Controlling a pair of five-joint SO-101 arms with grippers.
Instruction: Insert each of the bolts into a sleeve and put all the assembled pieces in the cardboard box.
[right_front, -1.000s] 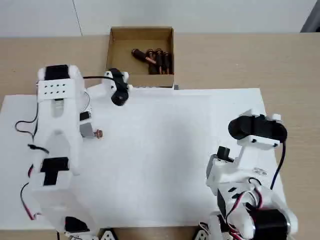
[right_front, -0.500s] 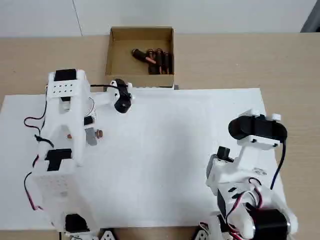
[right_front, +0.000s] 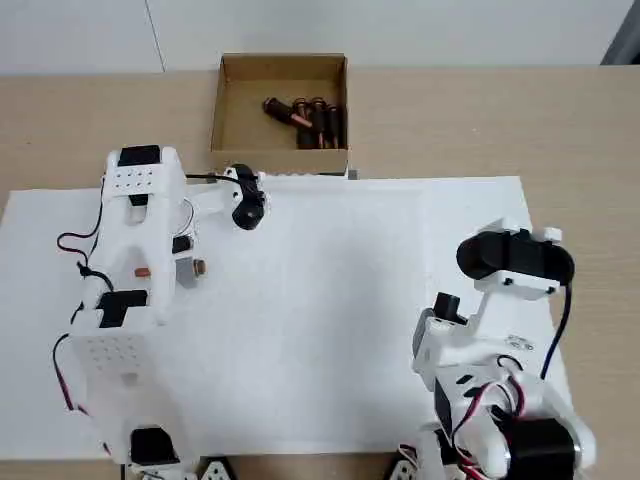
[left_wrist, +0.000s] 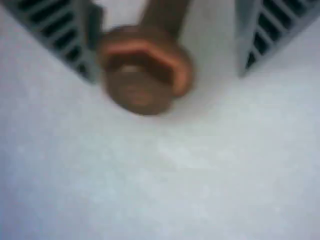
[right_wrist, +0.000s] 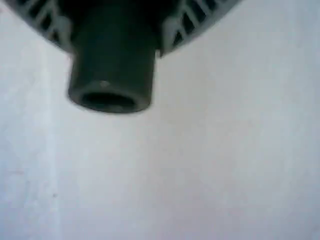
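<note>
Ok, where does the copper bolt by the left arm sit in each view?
High view: the copper bolt lies on the white sheet at the left gripper, left of the picture's middle.
Left wrist view: the bolt is seen close up, head first, between the open fingers, on the sheet.
Right wrist view: a black sleeve in the right gripper, over the sheet.
Shared landmark: the white sheet.
</note>
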